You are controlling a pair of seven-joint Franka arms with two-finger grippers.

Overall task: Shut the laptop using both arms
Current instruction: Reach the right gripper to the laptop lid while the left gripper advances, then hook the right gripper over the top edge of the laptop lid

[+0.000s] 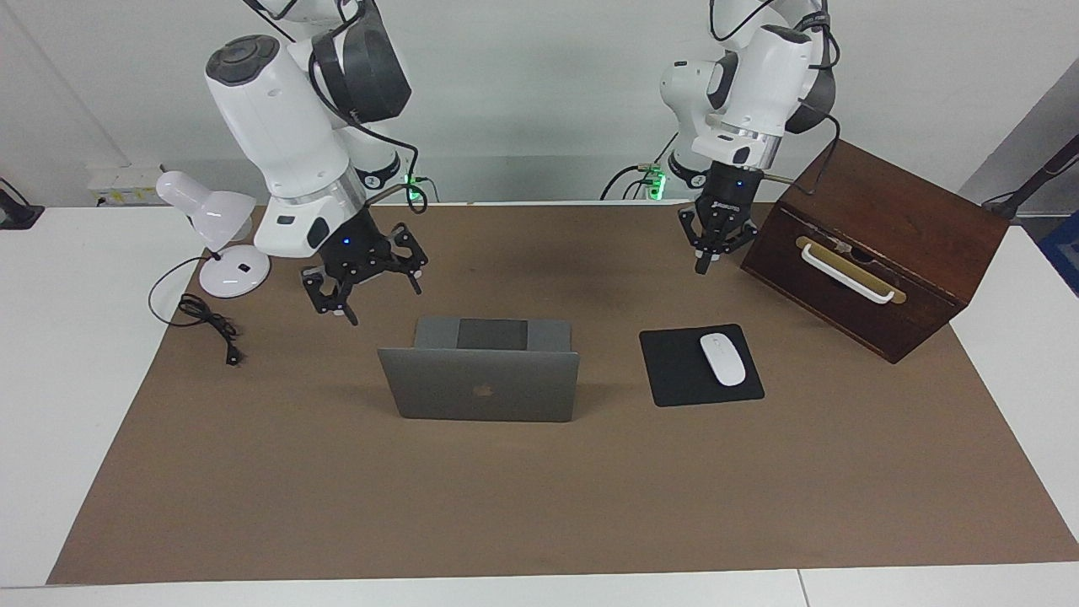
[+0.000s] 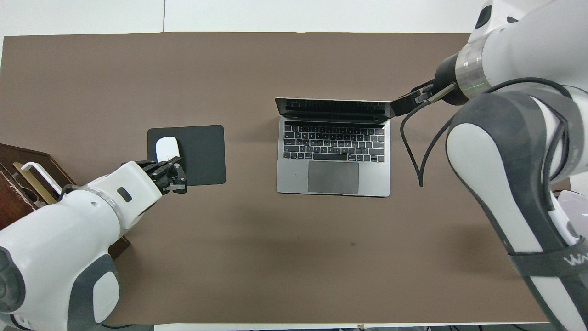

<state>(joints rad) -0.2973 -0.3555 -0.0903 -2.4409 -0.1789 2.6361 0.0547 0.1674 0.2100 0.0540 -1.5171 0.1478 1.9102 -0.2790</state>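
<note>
The silver-grey laptop (image 1: 480,384) stands open in the middle of the brown mat, its lid upright with the apple logo turned away from the robots. Its keyboard shows in the overhead view (image 2: 334,151). My right gripper (image 1: 375,291) hangs open and empty in the air over the mat, by the laptop's corner toward the right arm's end. In the overhead view only its black body (image 2: 406,103) shows, beside the lid's corner. My left gripper (image 1: 712,249) hangs in the air over the mat near the mouse pad, touching nothing; it also shows in the overhead view (image 2: 172,177).
A black mouse pad (image 1: 674,371) with a white mouse (image 1: 723,360) lies beside the laptop toward the left arm's end. A dark wooden box (image 1: 877,244) stands past it. A white desk lamp (image 1: 215,228) and its cable (image 1: 211,324) are at the right arm's end.
</note>
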